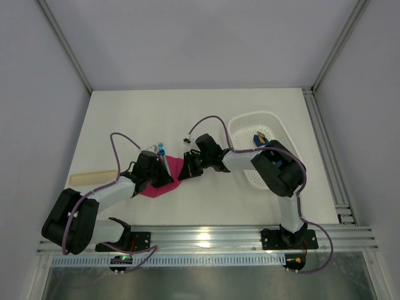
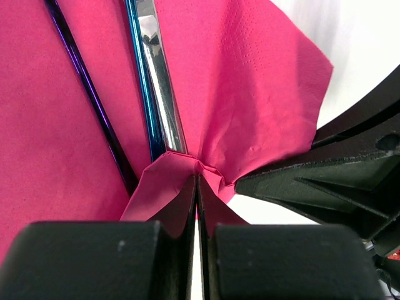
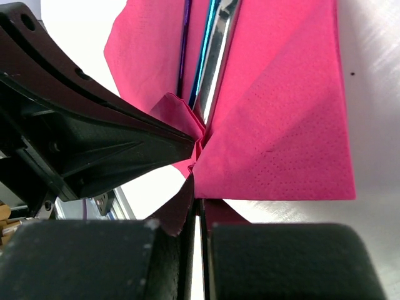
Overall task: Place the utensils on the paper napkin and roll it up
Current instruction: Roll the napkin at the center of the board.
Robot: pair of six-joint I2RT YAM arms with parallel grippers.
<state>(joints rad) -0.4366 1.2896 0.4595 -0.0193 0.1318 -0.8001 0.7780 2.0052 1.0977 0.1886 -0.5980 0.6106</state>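
Top view: my arms hide most of the paper napkin (image 1: 175,167) on the table (image 1: 219,112). A good length of the utensils (image 1: 161,149) shows, up to their ends at 12 o'clock from it.

Left wrist: the left claw (image 2: 197,181) is clamped tight on a bunched napkin fold, with the utensils' handles running off-frame toward 12 o'clock.

Right wrist: the right claw (image 3: 195,181) has its jaws together, pinching the napkin's edge just beside the left claw.

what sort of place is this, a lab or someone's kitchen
Most likely a robot lab test cell: a white table boxed in by plain walls and aluminium framing, with the left arm and right arm bolted to a rail at its near edge.
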